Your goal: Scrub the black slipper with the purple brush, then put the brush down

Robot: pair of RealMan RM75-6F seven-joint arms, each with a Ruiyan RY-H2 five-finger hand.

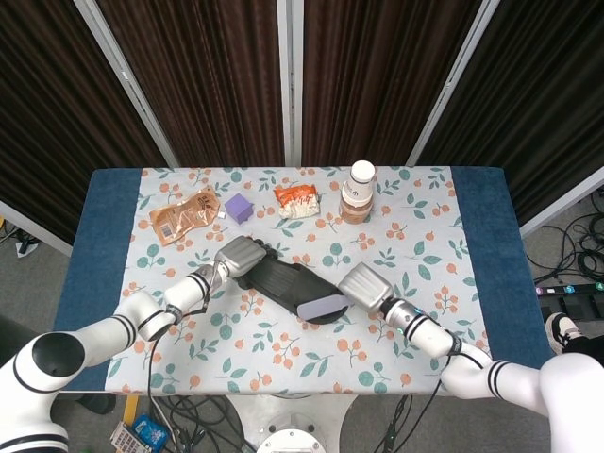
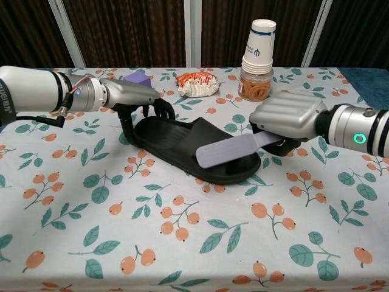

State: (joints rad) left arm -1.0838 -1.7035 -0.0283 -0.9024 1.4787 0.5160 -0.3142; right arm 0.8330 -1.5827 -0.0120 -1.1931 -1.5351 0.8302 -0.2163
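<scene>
1. the black slipper point(image 2: 188, 149) lies in the middle of the flowered table point(image 2: 182, 243), with its heel end to the left and its toe end to the right.
2. the left hand point(image 2: 130, 97) grasps the heel end of the slipper; the chest view shows its dark fingers point(image 2: 163, 107) curled over the rim, while the head view shows the grey back and some dark fingers of this hand point(image 1: 242, 255).
3. the right hand point(image 2: 285, 118) grasps the handle of the purple brush point(image 2: 234, 150). the brush head lies over the strap and toe part of the slipper.
4. in the chest view the flat back of the brush faces the camera; the bristles are hidden.
5. at the far edge stand a stack of paper cups point(image 2: 260, 45) on a jar point(image 2: 255, 86), an orange-white packet point(image 2: 196, 84) and a small purple box point(image 1: 238, 208).
6. only the head view shows the brown packet point(image 1: 184, 215) at the far left.
</scene>
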